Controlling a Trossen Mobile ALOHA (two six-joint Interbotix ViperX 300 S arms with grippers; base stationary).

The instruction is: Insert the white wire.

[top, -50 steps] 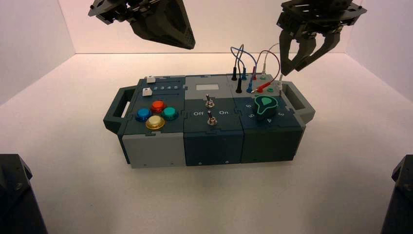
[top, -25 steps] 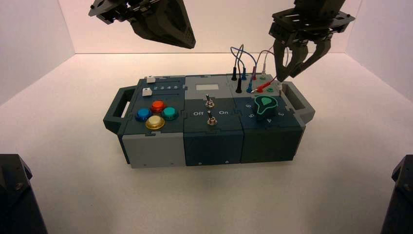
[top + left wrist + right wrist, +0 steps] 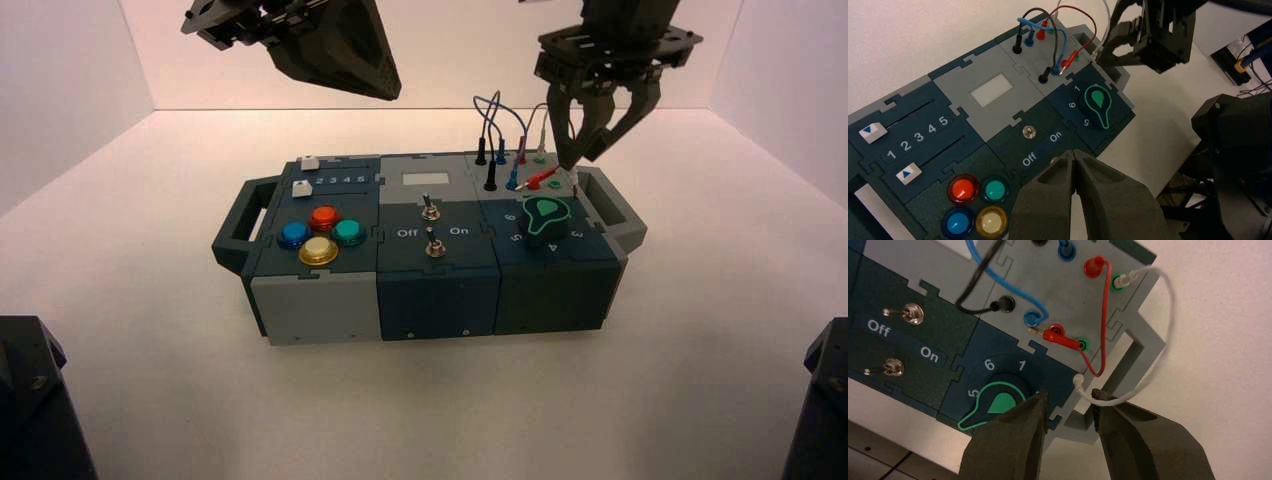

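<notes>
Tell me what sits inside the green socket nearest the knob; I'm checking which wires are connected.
No plug is seated in that green socket; the loose red plug partly covers it.

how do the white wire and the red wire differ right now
The white wire arches in a wide loop past the box's edge; the red wire makes a narrower loop. The white wire's loose plug stands roughly upright near the handle, while the red wire's loose plug lies tilted across the sockets, metal tip showing. Both have their other plug in a socket at the back.
</notes>
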